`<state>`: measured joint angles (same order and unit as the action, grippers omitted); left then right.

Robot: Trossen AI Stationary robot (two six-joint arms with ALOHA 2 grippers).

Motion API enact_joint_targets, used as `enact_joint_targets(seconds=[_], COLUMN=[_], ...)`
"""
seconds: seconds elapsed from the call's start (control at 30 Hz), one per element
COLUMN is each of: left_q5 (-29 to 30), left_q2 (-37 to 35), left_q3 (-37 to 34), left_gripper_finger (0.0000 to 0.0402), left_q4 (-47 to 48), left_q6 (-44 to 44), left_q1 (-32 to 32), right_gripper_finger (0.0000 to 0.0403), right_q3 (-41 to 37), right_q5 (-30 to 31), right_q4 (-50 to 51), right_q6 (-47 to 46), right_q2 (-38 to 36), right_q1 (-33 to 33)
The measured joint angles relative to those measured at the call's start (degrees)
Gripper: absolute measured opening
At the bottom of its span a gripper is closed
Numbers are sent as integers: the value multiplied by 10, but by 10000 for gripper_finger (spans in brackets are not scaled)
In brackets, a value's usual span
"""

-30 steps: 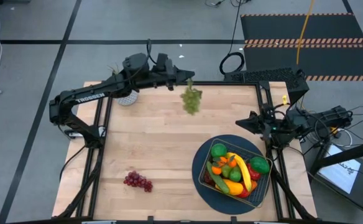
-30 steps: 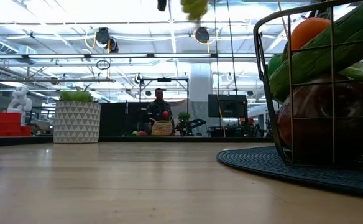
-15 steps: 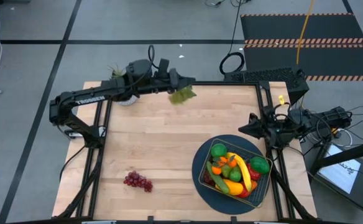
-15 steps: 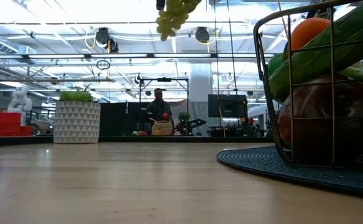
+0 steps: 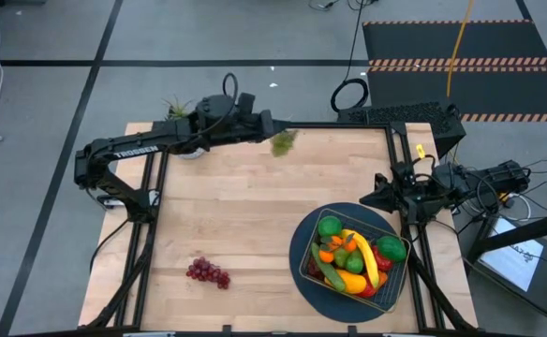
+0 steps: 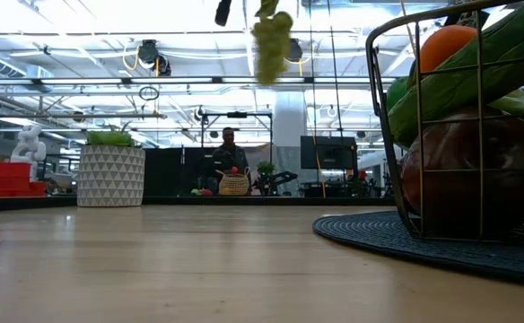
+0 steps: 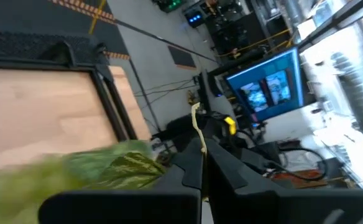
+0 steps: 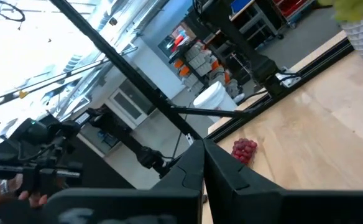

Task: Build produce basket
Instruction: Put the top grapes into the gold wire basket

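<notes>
The left gripper point(image 5: 272, 131) is up in the air over the far edge of the table point(image 5: 245, 215), a little left of that edge's middle, its fingers clenched on the stem of a bunch of green grapes point(image 5: 284, 141) that dangles from it clear of the wood. In the low view the same bunch point(image 6: 270, 43) hangs high above the tabletop, blurred, with nothing under it. The left wrist view shows the two dark fingers point(image 7: 228, 167) pressed together, with the green bunch point(image 7: 101, 169) smeared across the picture beside them. Partly hidden beneath that arm, near the far left corner of the table, stands a potted plant in a white pot point(image 5: 187, 145). A bunch of purple grapes point(image 5: 208, 272) lies flat on the wood toward the near left corner, well apart from everything else; the right wrist view catches it too point(image 8: 244, 150), close to the table's edge rail. Near the right-hand near corner sits a round dark mat point(image 5: 303, 245), and on it the wire basket point(image 5: 387, 225), already heaped with produce point(image 5: 353, 257): a banana, green and red fruit, oranges and a long green vegetable can be made out. The right gripper point(image 5: 362, 196) rests at the right edge of the table, just beyond the far side of the mat, its fingers point(image 8: 228, 168) shut together with nothing between them. In the room behind the table a person point(image 6: 230, 152) is at a desk.
</notes>
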<state>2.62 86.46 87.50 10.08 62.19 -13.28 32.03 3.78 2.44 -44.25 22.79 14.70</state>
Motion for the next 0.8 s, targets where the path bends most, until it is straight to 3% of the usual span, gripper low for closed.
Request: enact_joint_targets(seconds=[0.23,0.5,0.8], left_q5=[26,50,60], left_q2=[0,7,43], left_q3=[0,0,0], left_gripper_finger=[7,4,3], left_q4=[-23,-121,-198], left_q6=[-41,-100,-102], left_q1=[18,69,150], right_gripper_finger=[0,0,0], right_q3=[0,0,0], right_q5=[-11,-11,8], right_q4=[0,10,97], right_q6=[0,15,20], right_q2=[-2,-23,-62], right_q1=[0,0,0])
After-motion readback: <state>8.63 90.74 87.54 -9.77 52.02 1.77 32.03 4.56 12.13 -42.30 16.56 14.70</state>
